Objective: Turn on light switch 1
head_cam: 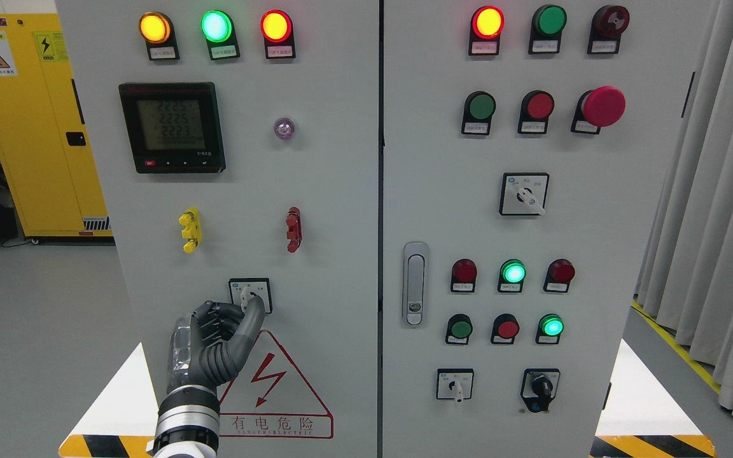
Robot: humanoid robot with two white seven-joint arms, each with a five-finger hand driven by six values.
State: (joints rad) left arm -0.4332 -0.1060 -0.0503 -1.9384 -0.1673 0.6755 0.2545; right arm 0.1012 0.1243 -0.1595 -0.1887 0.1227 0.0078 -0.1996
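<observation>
I am seeing a yellow cabinet (29,127) standing at upper left, grey floor (35,331) spreading below it, pale curtains (716,222) hanging at right, hazard striping (672,331) running along lower right.

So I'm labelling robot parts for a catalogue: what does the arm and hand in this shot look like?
Only the left hand shows. Its fingers are dark grey and jointed, the back of the hand carries a shiny silver cover, and the wrist is a ribbed cylinder in black and silver bands, ending in white at the bottom edge.
</observation>
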